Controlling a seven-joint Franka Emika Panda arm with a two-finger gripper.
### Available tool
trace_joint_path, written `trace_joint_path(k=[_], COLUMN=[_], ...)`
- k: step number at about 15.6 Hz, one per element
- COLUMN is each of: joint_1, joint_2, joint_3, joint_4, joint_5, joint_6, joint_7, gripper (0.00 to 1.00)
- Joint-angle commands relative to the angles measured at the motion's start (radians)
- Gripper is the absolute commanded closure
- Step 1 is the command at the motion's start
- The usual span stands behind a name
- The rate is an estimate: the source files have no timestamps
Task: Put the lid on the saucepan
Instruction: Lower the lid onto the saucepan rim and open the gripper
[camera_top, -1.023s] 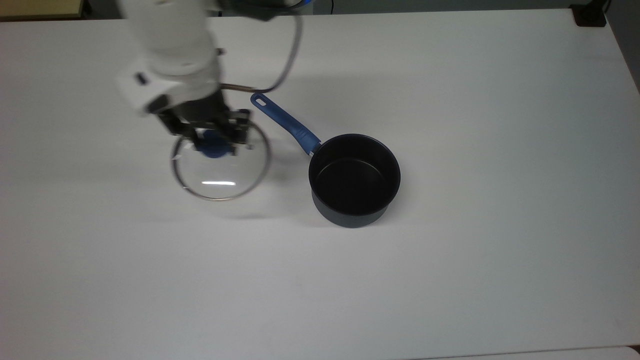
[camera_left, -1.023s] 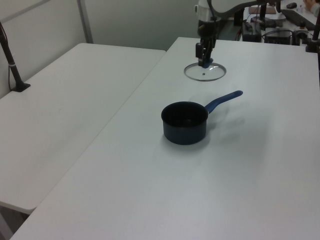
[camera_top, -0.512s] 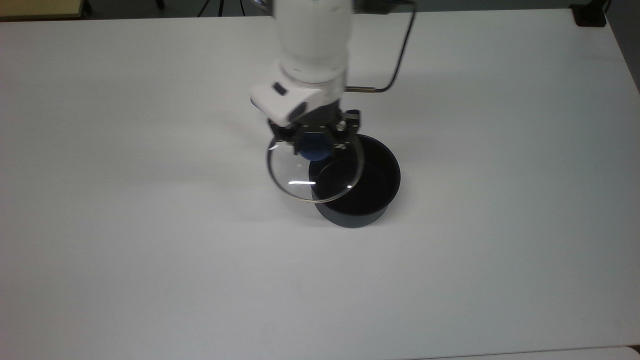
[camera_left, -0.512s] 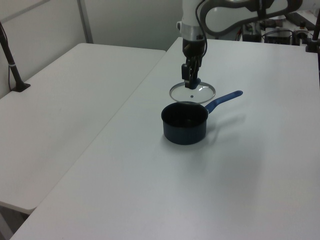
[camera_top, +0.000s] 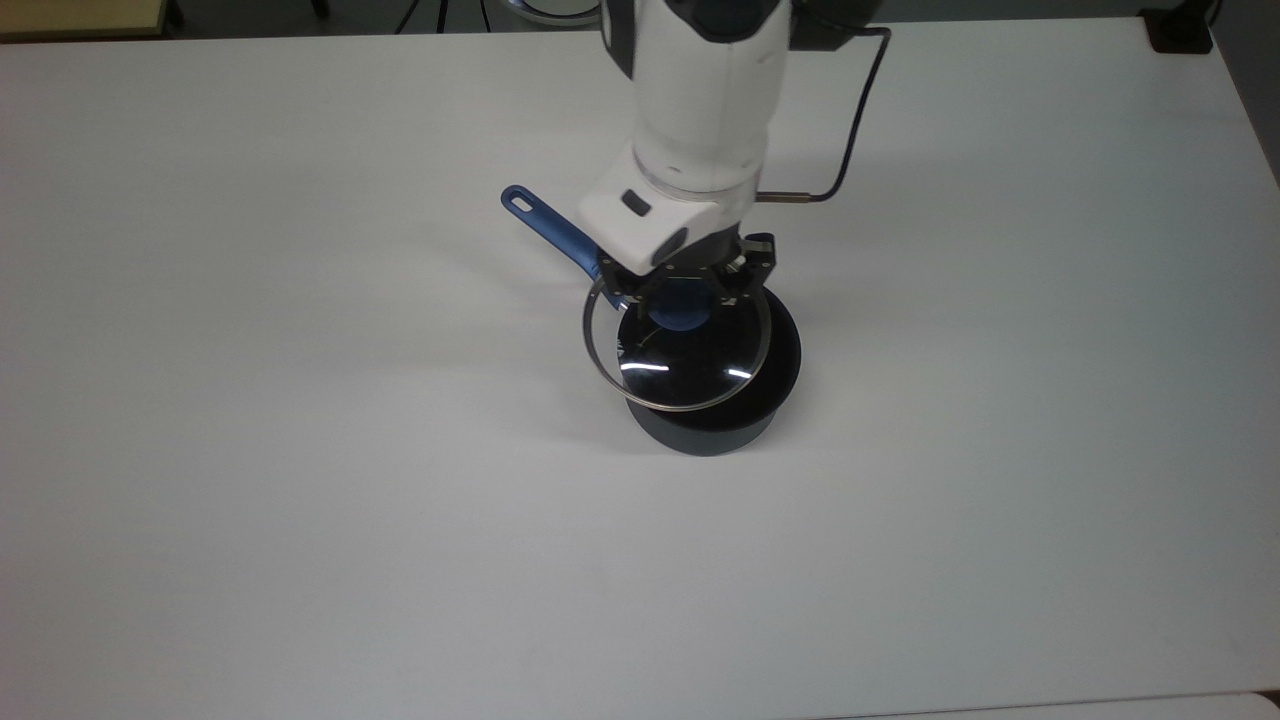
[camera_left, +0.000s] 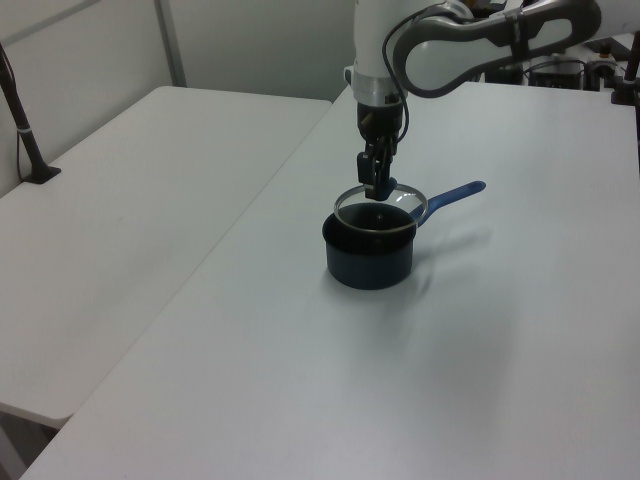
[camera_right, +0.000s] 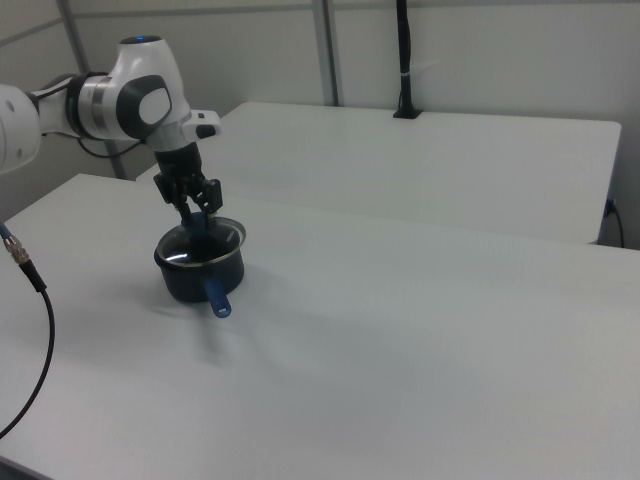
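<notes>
My tool is clamped on the blue knob of the round clear glass lid with a thin steel rim, holding it just above the small deep saucepan with a dark navy outside and black inside, offset toward the top view's left. The top view shows glare streaks on the glass; the left view shows the long blue handle with its loop end. Around it lies my matte white surface, a second white table and pale wall panels farther off.
</notes>
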Motion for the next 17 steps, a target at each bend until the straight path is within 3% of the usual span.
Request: trace_joint_path(k=[1,11,12,13,14,17], joint_1=[0.036,0.035,0.035,0.035,0.035,0.022], joint_2=[0.025,0.068,0.068,0.068,0.068,0.033], joint_3=[-0.012,0.008,0.008,0.008,0.008,0.008], joint_4=[0.019,0.019,0.017,0.014,0.013,0.013], joint_5=[0.004,-0.020,-0.020,-0.022,-0.022,-0.014], joint_6=[0.044,0.109,0.109,0.107,0.107,0.092], joint_7=[0.062,0.083,0.082,0.082,0.080,0.083], gripper=[0.60,0.60,0.53,0.18,0.00,0.00])
